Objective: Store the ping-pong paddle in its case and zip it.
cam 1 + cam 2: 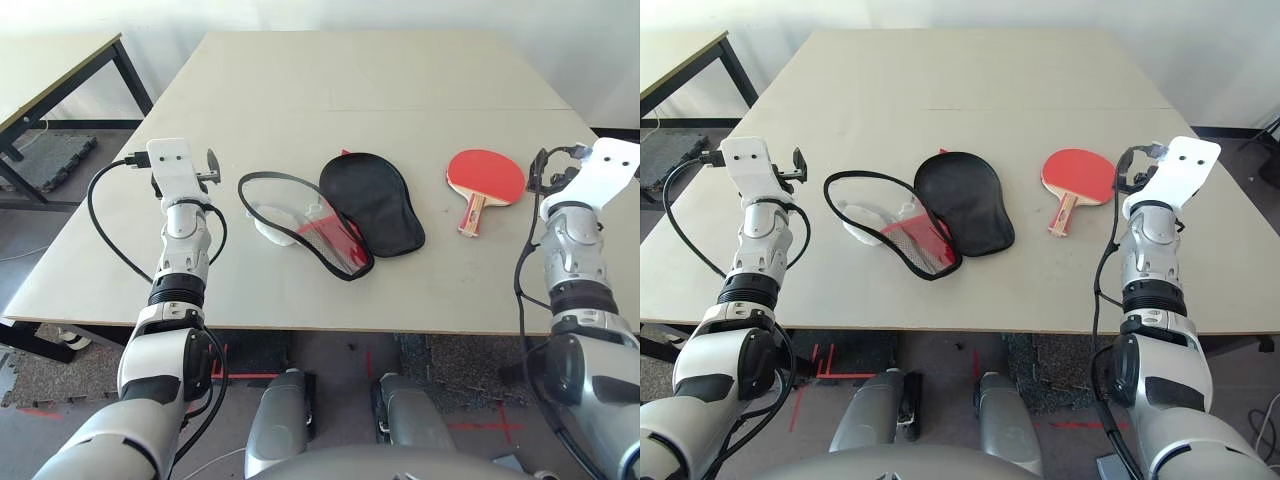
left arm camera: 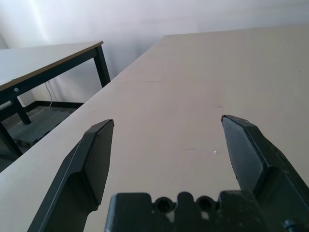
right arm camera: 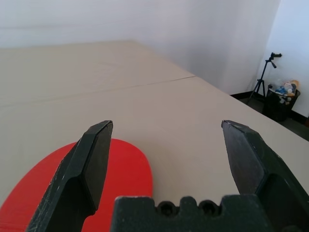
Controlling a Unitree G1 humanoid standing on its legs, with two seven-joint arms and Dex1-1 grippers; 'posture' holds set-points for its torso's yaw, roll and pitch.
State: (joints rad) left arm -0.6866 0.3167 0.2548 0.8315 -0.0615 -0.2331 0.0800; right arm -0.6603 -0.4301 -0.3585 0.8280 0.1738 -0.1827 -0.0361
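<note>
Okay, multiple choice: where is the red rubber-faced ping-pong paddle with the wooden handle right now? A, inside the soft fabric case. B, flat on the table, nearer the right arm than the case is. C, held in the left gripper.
B: the red rubber-faced ping-pong paddle lies flat on the table, apart from the opened soft fabric case.

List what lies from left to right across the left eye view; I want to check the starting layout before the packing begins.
Left gripper → case, lying unzipped → ping-pong paddle → right gripper.
</note>
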